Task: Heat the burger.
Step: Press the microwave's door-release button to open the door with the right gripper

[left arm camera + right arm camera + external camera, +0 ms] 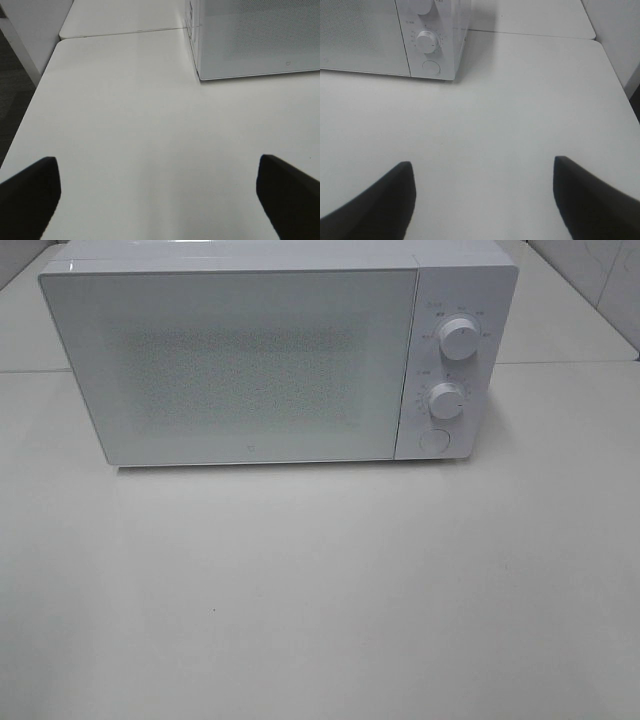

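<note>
Exterior high shows no burger anywhere, so it may sit behind the shut door (pixel 230 360) of the microwave (pixel 480 280); left gripper (pixel 157 170) and right gripper (pixel 483 167) hang spread, empty, above the table (pixel 320 590), next move probably turning the lower knob (pixel 446 400).

The microwave (pixel 280 352) is shown with a smooth white casing, seemingly plastic; its door (pixel 230 375) is seen as a glossy pale panel backed by a fine dotted mesh, and its knobs (pixel 459 337) are finished in smooth white. The counter (pixel 320 590) is presented as a smooth, off-white surface of soft sheen, while the left fingers (pixel 27 197) and the right fingers (pixel 592 200) are rendered in matt black.
</note>
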